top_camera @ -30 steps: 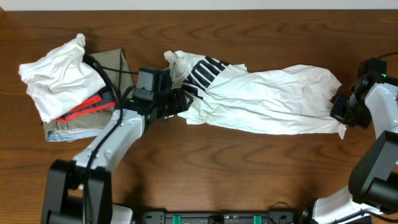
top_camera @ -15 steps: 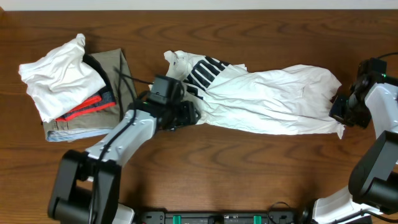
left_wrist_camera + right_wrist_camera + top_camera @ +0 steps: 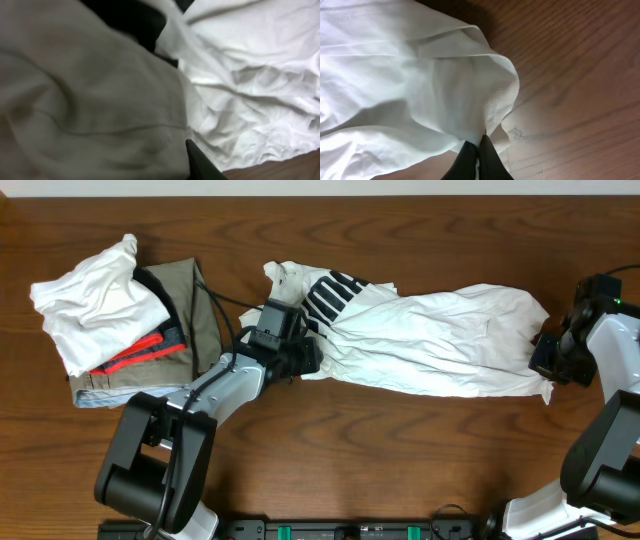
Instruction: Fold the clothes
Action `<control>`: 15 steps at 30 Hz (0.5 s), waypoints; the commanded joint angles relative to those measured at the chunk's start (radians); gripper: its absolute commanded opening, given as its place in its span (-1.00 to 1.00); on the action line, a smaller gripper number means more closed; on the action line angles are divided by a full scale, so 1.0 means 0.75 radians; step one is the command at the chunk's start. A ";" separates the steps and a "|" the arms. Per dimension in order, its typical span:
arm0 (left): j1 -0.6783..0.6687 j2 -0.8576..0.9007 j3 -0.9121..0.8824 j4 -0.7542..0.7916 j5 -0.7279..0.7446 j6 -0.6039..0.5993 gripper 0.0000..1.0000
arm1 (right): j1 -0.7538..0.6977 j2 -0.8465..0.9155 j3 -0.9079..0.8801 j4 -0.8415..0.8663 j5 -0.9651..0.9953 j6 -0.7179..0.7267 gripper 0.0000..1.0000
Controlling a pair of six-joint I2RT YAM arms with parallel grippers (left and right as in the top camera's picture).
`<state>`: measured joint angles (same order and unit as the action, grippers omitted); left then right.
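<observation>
White crumpled cotton shirt with black stripes lies stretched along your brown wooden counter; your left end effector has slid rightward into its striped end, grip buried in cloth, cannot tell; right end effector stays pinched on the far hem; folding hasn't begun.

Dark brown wood table, clear grain, smooth, low satin sheen. The white shirt is thin matt cloth, heavily creased, with fine ribbed stitching along the hem in the right wrist view and a flat black print at one end. The side pile is matt white, khaki and red cloth.
</observation>
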<state>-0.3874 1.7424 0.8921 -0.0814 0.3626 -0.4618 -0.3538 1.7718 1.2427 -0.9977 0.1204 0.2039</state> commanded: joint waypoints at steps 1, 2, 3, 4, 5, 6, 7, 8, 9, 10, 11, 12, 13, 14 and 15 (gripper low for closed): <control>-0.001 0.004 -0.005 0.021 -0.001 0.016 -0.88 | 0.005 -0.001 0.016 0.000 -0.007 -0.015 -0.97; -0.001 0.002 -0.005 0.022 0.023 0.016 -0.88 | 0.005 -0.001 0.016 0.000 -0.008 -0.015 -0.97; 0.000 -0.004 -0.005 0.022 0.063 0.016 -0.88 | 0.005 -0.001 0.016 0.000 -0.008 -0.015 -0.97; 0.000 -0.012 -0.005 0.022 0.099 0.016 -0.88 | 0.005 -0.001 0.016 0.000 -0.008 -0.015 -0.97; -0.001 -0.031 -0.005 0.021 0.140 0.018 -0.88 | 0.005 -0.001 0.016 0.000 -0.008 -0.015 -0.98; 0.000 -0.053 -0.005 0.016 0.174 0.018 -0.88 | 0.005 -0.001 0.016 -0.001 -0.008 -0.015 -0.97; 0.000 -0.091 -0.005 0.008 0.196 0.021 -0.88 | 0.005 -0.001 0.016 -0.001 -0.024 -0.030 -0.98; 0.000 -0.133 -0.004 -0.011 0.194 0.021 -0.88 | 0.005 -0.001 0.016 0.001 -0.058 -0.058 -0.98; 0.002 -0.191 -0.003 -0.032 0.188 0.037 -0.89 | 0.005 -0.002 0.017 0.006 -0.126 -0.106 -0.97; 0.005 -0.246 -0.001 -0.050 0.184 0.057 -0.88 | 0.005 -0.002 0.018 0.011 -0.197 -0.148 -0.98; 0.011 -0.306 0.003 -0.079 0.165 0.067 -0.88 | 0.005 -0.004 0.023 0.014 -0.277 -0.193 -0.97; 0.020 -0.369 0.007 -0.115 0.132 0.068 -0.88 | 0.005 -0.007 0.028 0.014 -0.323 -0.221 -0.98; 0.034 -0.443 0.013 -0.156 0.087 0.083 -0.88 | 0.005 -0.013 0.037 0.013 -0.356 -0.240 -0.98; 0.051 -0.523 0.018 -0.193 0.044 0.097 -0.88 | 0.005 -0.025 0.047 0.008 -0.368 -0.245 -0.97; 0.069 -0.590 0.023 -0.219 0.014 0.102 -0.88 | 0.005 -0.043 0.059 0.006 -0.372 -0.245 -0.97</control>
<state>-0.3687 1.4258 0.8898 -0.2192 0.4423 -0.4259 -0.3538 1.7718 1.2476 -0.9916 -0.0559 0.0875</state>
